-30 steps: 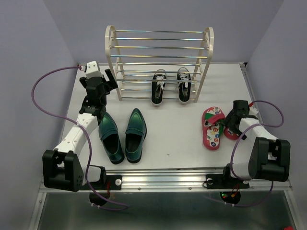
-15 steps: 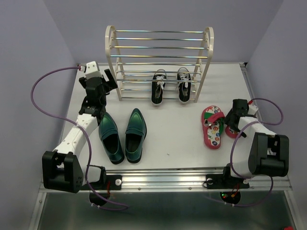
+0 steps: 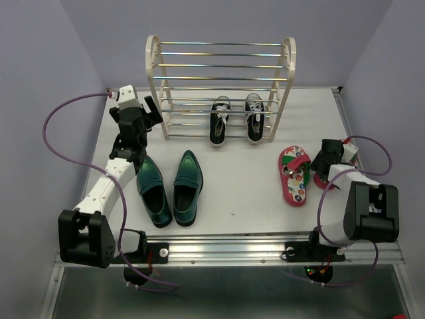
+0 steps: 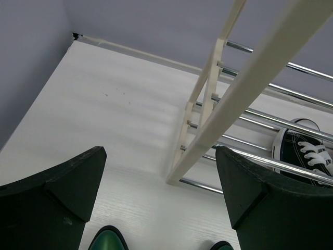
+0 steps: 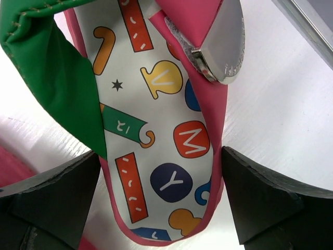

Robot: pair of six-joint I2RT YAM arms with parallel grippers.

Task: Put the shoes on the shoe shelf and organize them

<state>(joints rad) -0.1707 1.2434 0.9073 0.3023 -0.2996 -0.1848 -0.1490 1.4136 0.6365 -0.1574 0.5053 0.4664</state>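
The cream shoe shelf (image 3: 157, 80) stands at the back. The black sneakers (image 3: 219, 123) sit on its lowest rods. The green loafers (image 3: 153, 189) lie side by side at the front left. One red flip-flop (image 3: 294, 176) lies at the right. The second flip-flop (image 5: 166, 140) lies between the jaws of my right gripper (image 5: 161, 203), which is open and straddles its end; the pads are close to its pink rim. My left gripper (image 4: 161, 198) is open and empty, hovering by the shelf's left panel (image 4: 229, 104), above the loafer toes (image 4: 106, 239).
A sneaker (image 4: 307, 153) shows behind the rods in the left wrist view. The table's right edge rail (image 5: 312, 26) runs close beside the held-over flip-flop. Purple walls close in the left, back and right.
My right gripper has shifted slightly back over the right flip-flop. The left arm and the other shoes have not moved.
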